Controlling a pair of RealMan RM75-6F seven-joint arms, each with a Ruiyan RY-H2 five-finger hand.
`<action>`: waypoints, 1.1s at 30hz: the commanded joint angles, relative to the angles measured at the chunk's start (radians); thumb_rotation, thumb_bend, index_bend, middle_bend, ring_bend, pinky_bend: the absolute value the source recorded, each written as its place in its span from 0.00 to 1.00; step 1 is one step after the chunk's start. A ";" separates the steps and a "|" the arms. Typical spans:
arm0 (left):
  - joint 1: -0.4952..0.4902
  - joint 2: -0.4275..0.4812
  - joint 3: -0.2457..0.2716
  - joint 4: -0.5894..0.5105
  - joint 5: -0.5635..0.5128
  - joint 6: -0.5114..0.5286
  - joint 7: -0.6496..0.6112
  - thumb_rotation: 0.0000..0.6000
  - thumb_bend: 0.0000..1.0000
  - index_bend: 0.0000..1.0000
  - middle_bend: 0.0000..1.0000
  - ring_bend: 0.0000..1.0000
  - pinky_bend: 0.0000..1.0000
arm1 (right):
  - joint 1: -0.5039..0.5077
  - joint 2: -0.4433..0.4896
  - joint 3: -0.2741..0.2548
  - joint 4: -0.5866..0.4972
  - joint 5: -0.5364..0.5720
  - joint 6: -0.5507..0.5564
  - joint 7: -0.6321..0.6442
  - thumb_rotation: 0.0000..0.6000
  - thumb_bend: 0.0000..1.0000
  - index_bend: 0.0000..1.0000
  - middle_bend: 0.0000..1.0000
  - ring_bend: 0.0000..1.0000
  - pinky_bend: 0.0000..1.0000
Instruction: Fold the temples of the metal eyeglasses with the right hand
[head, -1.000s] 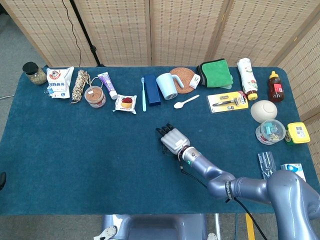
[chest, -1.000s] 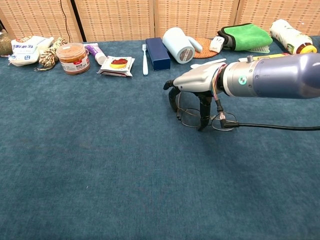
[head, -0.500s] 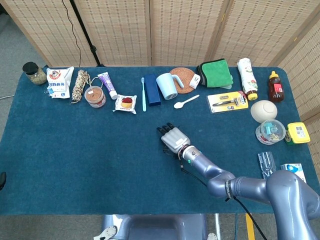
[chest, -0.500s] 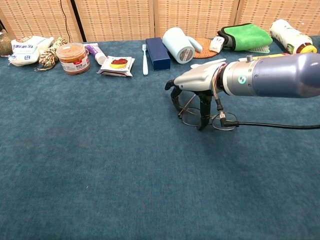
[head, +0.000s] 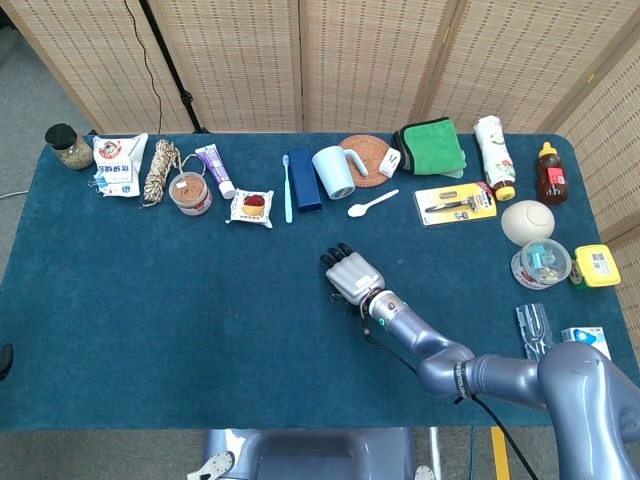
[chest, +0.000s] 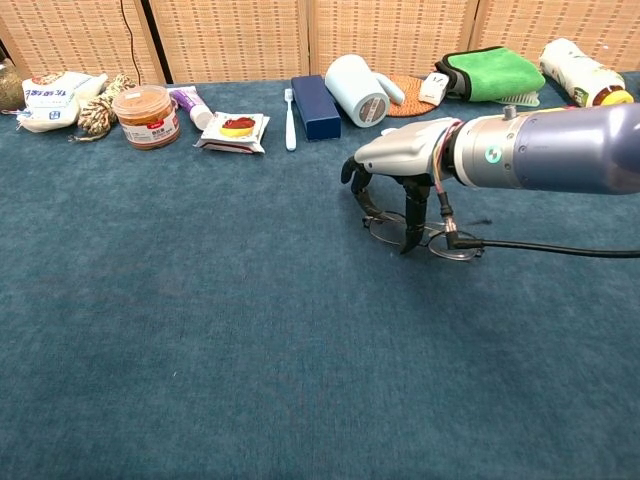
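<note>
R hand (chest: 405, 175) over metal eyeglasses (chest: 425, 238) mid-table, folding temples
Fingers curled down onto frame, pinning it to the cloth so temples can swing in; firm grasp or just pressing, can't tell

You have a white mug (head: 333, 171) lying by the woven coaster (head: 366, 160); a green cloth (head: 433, 146) beyond it; a white spoon (head: 372, 204) nearer on the blue tabletop (head: 150, 300).

Right hand (chest: 405, 160) rightward (eyeglasses (chest: 425, 236) too)
</note>
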 joint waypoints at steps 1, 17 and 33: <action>0.001 0.001 0.000 -0.001 0.001 0.001 0.000 0.93 0.45 0.11 0.00 0.00 0.00 | -0.003 -0.001 0.002 -0.001 -0.004 0.004 0.001 1.00 0.09 0.56 0.13 0.00 0.00; -0.002 0.001 0.001 -0.004 0.008 -0.001 -0.001 0.93 0.45 0.11 0.00 0.00 0.00 | -0.032 0.014 0.003 -0.033 -0.021 0.044 -0.004 1.00 0.09 0.56 0.16 0.00 0.00; -0.009 0.009 0.000 -0.027 0.026 0.002 0.010 0.93 0.45 0.11 0.00 0.00 0.00 | -0.116 0.194 0.017 -0.271 -0.005 0.177 -0.007 1.00 0.09 0.17 0.01 0.00 0.00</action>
